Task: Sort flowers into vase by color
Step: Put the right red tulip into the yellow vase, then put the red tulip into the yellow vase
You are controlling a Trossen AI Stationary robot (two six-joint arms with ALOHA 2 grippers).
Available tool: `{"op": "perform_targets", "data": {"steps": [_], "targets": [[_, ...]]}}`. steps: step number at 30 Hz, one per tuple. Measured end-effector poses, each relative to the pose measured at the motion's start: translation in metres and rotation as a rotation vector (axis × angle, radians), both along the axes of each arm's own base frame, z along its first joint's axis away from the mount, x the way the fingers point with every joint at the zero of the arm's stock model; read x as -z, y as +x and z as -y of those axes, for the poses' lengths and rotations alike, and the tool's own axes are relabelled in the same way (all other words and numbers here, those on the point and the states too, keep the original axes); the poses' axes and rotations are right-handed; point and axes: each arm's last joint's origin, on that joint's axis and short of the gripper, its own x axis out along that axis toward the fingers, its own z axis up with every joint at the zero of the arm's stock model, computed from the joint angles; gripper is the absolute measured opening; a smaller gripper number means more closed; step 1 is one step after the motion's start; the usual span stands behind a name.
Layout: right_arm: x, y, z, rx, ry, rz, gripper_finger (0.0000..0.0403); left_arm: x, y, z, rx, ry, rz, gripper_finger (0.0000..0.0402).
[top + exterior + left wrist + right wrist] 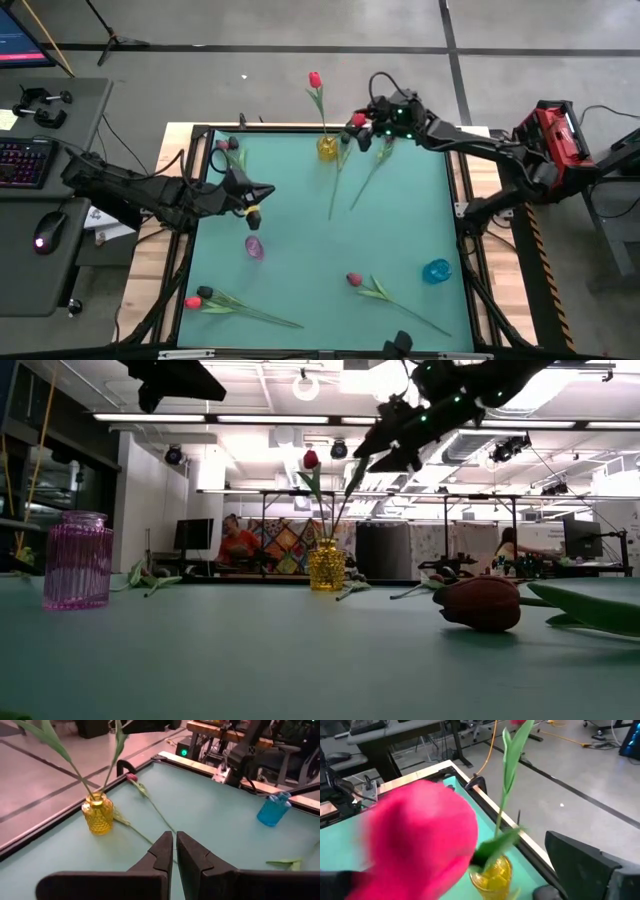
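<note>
High view: right end effector spread above yellow vase, red tulip alongside; another tulip standing in it. Left end effector pressed together, empty. Low view: fallen tulip nearest; pink vase left. Left wrist view: blue vase on bench.

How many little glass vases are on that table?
3: a yellow vase at the far edge holding flowers, a pink vase left of centre, a blue vase near the right edge.
</note>
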Motion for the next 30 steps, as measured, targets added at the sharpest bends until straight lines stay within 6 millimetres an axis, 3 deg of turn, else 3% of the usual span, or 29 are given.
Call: {"op": "perform_targets", "data": {"steps": [22,30], "targets": [[-0.057,-0.041,-0.024,0.011,-0.107,0.147,0.0334,-0.002,0.003,-0.012,-0.037,0.028,0.006,0.0013],[-0.08,-0.059,-0.037,0.014,-0.169,0.235,0.0334,-0.014,0.009,-0.006,0.142,-0.087,0.145,0.0013]]}}
